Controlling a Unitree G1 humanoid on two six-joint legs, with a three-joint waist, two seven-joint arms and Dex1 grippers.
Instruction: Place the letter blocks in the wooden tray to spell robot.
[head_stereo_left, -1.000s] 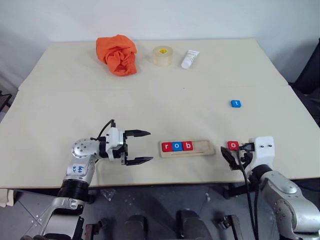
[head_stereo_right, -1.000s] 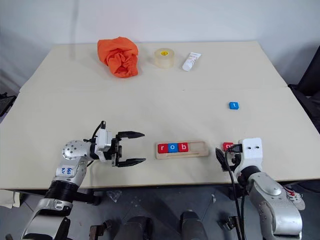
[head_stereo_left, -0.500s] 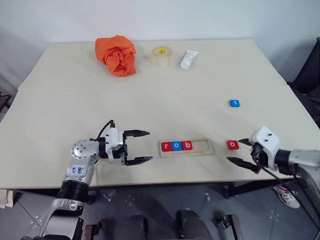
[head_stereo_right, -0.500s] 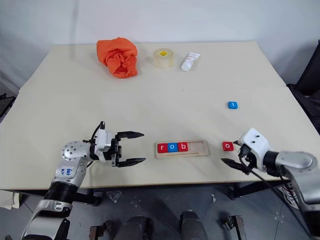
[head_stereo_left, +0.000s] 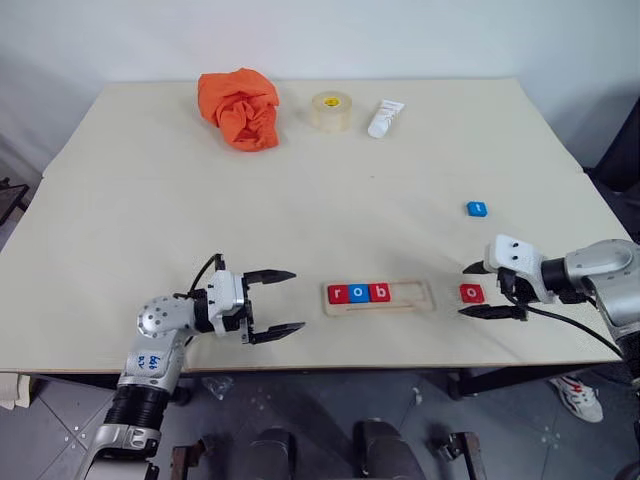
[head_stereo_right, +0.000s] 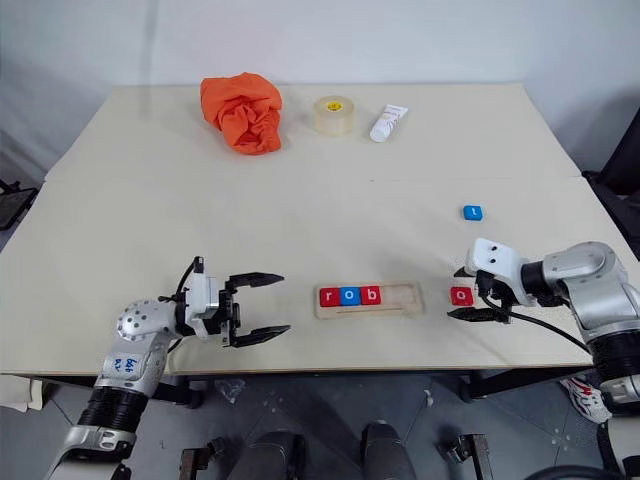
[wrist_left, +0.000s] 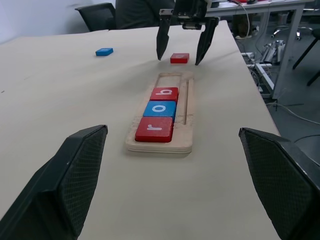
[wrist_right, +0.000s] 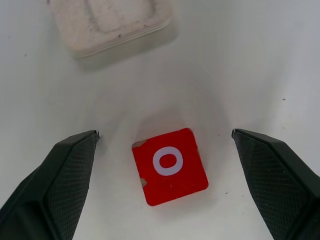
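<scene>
Right of long pale wooden tray (head_stereo_left: 381, 297), my right gripper (head_stereo_left: 480, 290) straddled red square "o" tile (wrist_right: 170, 166), fingers wide, no contact. My left gripper (head_stereo_left: 277, 301) also spread wide, empty.

wooden tray (wrist_right: 111, 22) cut off at picture edge, blue block's (head_stereo_left: 476, 209) letter too small to read

Long pale wooden tray (wrist_left: 167, 142) at frame center holds red r, blue o, red b square tiles (wrist_left: 158, 110); far slots bare. Red square tile (wrist_left: 179, 58) upper center between spread black fingers (wrist_left: 162, 37) of right gripper (wrist_left: 180, 54). Blue square tile (wrist_left: 104, 51) upper left.
</scene>
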